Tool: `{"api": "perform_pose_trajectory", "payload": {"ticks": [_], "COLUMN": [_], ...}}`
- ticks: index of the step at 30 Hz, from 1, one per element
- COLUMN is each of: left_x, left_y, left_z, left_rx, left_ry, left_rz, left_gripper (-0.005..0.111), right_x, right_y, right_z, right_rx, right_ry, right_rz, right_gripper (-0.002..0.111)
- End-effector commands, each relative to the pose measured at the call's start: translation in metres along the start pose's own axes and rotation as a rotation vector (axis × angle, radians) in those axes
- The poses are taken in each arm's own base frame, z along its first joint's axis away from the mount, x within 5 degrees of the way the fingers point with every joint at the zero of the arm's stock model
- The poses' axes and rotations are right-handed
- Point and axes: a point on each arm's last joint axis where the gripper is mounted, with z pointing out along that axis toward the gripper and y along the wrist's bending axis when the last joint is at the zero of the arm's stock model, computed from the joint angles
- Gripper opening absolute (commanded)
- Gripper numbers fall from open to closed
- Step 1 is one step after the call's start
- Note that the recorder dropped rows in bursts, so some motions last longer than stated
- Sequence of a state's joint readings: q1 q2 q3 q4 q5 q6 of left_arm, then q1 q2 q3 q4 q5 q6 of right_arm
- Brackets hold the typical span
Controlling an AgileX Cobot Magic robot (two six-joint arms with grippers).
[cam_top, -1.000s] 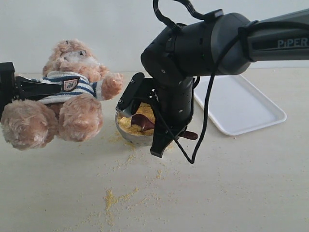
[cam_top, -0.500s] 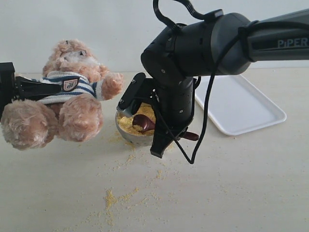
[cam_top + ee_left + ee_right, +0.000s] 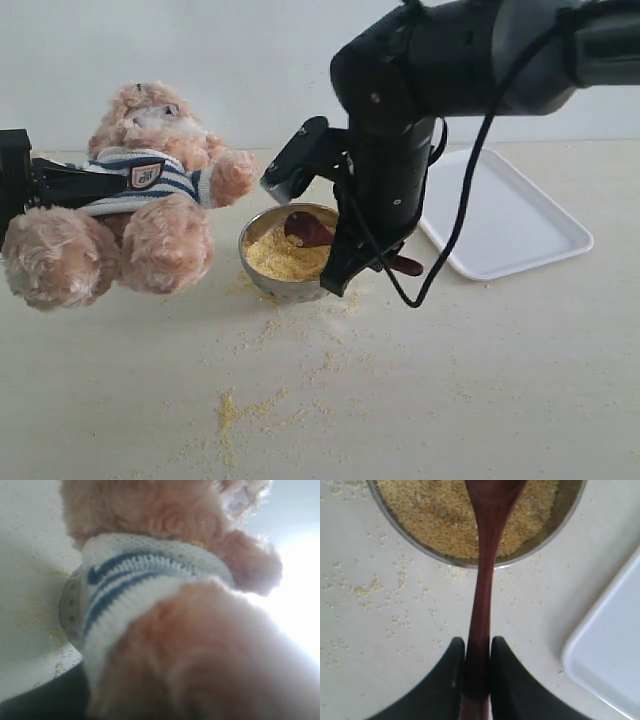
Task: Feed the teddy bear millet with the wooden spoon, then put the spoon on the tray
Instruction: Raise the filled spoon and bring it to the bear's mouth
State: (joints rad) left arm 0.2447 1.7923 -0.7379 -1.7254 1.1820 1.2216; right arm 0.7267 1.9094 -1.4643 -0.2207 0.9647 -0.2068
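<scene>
I judge the task at its scooping stage: the right gripper [image 3: 477, 645] has its jaws clenched on the wooden spoon [image 3: 485, 580], whose head is over the millet [image 3: 280, 255] in the metal bowl [image 3: 262, 285], the left gripper [image 3: 100, 184] jaws grasp the teddy bear [image 3: 150, 210] beside it, and both the feeding and setting the spoon on the tray [image 3: 510, 215] remain.

White wall [image 3: 220, 45] behind; pale beige tabletop [image 3: 500, 400].

Beige table [image 3: 500, 400], metal bowl [image 3: 266, 287], tray [image 3: 505, 225], scattered millet [image 3: 230, 410]

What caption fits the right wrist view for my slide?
Right tool clamps the wooden spoon, its head over the millet in the metal bowl, tray corner alongside.
</scene>
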Motion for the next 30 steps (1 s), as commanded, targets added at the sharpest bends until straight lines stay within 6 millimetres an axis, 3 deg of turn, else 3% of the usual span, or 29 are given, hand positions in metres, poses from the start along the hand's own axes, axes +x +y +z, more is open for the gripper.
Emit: {"api": "perform_pose_trajectory", "payload": {"ticks": [1, 11, 17, 23, 30], "left_x": [-0.003, -0.002, 0.002, 0.02, 0.056], "left_y": [-0.003, -0.003, 0.0, 0.009, 0.021], "left_z": [0.0, 0.0, -0.001, -0.003, -0.009], "left_rx": [0.025, 0.024, 0.019, -0.003, -0.022], "left_ry": [-0.014, -0.014, -0.009, 0.025, 0.094], "left_rz": [0.011, 0.057, 0.052, -0.005, -0.132], "left_gripper": [0.005, 0.005, 0.005, 0.005, 0.005], "right_x": [0.009, 0.023, 0.033, 0.041, 0.046], "right_y": [-0.015, -0.032, -0.039, -0.036, -0.033], "right_z": [-0.012, -0.017, -0.03, -0.058, -0.087], "right_rx": [-0.042, -0.28, -0.348, -0.374, -0.381], "right_ry": [-0.01, -0.042, -0.049, -0.065, -0.134], "right_rz": [0.049, 0.207, 0.248, 0.209, 0.216], "right_gripper": [0.0, 0.0, 0.0, 0.0, 0.0]}}
